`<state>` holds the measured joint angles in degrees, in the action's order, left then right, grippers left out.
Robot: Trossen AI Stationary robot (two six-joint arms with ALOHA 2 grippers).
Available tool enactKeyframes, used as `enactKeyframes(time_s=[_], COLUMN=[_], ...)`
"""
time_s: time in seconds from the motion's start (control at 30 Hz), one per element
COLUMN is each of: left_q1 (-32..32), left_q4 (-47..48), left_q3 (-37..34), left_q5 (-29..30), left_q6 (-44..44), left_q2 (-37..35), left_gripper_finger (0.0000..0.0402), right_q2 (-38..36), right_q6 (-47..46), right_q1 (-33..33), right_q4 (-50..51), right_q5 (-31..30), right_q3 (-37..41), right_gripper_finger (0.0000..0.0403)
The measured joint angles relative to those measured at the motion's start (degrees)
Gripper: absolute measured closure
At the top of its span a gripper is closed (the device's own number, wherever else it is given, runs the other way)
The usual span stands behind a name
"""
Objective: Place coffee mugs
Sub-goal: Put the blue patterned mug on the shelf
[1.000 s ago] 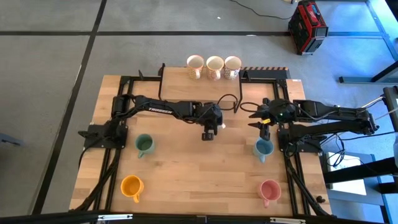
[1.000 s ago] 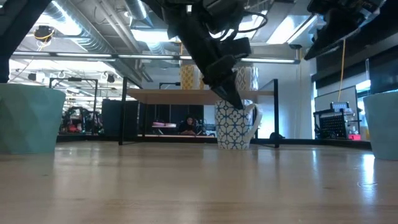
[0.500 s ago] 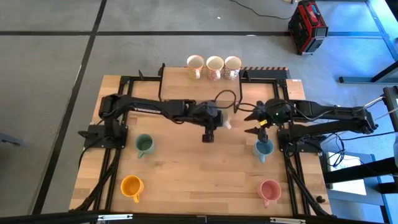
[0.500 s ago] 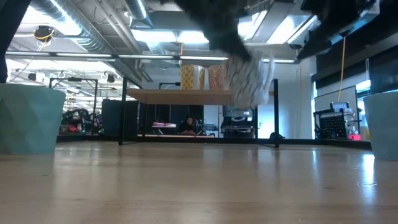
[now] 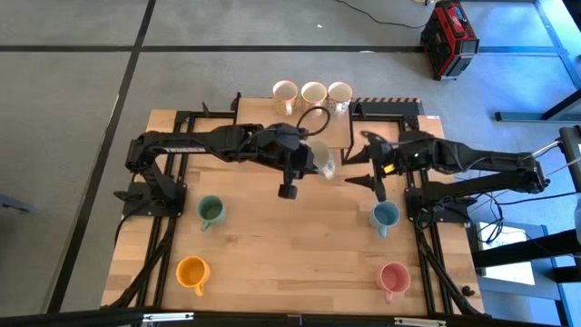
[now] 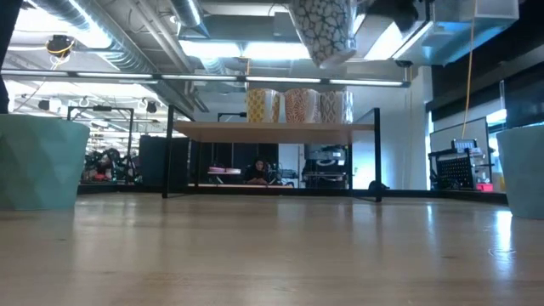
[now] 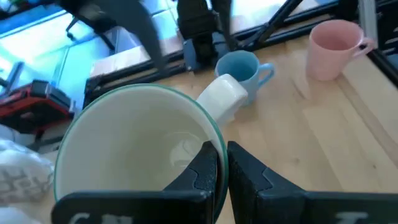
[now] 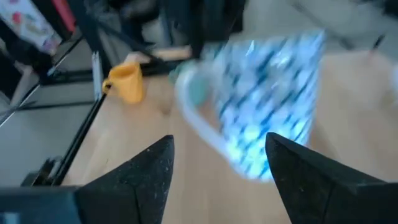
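Note:
My left gripper (image 5: 313, 160) holds a white mug with a blue pattern (image 5: 325, 162) over the table's middle; its base (image 6: 325, 34) is high in the low view. My right gripper (image 5: 357, 169) is open just right of that mug, with its fingers (image 8: 143, 171) either side of the blurred mug (image 8: 267, 106) and apart from it. Three cream mugs (image 5: 313, 92) stand on a shelf at the far edge. The green (image 5: 211, 212), orange (image 5: 192, 271), light blue (image 5: 385, 216) and pink (image 5: 394, 277) mugs stand on their bases on the table. My left gripper (image 7: 222, 165) pinches the mug's rim (image 7: 208, 134) close to its handle (image 7: 221, 96), one finger inside the mug and one outside. It comes from the table's left, slanting down. The mug is lifted clear, roughly upright.
The raised shelf (image 6: 272, 129) and its black frame (image 5: 386, 107) run along the far edge. Black rails (image 5: 168, 236) line the left and right sides. Bare wood lies between the four coloured mugs. A red case (image 5: 448, 36) sits on the floor beyond the table.
My left gripper has lifted the patterned mug off the table, high above it, and carried it toward the far edge. My right gripper, still open, has moved toward the table's left and far edge, closer to the mug.

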<state>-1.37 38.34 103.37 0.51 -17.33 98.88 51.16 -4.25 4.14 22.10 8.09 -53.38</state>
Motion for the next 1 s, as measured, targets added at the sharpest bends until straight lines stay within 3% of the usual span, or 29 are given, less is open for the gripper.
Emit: enactKeyframes(time_s=[0.17,0.47,0.77,1.0], left_q1=[0.1,-0.6,-1.3,-1.6], left_q4=[3.2,2.8,3.9,3.2], left_q3=[0.0,0.0,-0.2,-0.2], left_q5=[-1.6,-1.7,-3.4,-3.7], left_q6=[-0.4,-2.8,-3.1,-4.0], left_q2=[-0.6,-0.6,-0.6,-0.6], left_gripper_finger=[0.0388,0.0388,0.0388,0.0388], right_q2=[1.0,10.6,15.4,15.5], right_q6=[-1.4,-1.4,-0.5,2.8], right_q1=[0.0,0.0,0.0,0.1], right_q4=[1.6,0.1,-6.2,-7.4], right_q5=[-3.8,8.0,11.7,12.0], right_q3=[-3.3,-3.2,-3.2,-3.2], right_gripper_finger=[0.0151,0.0131,0.0190,0.0274])
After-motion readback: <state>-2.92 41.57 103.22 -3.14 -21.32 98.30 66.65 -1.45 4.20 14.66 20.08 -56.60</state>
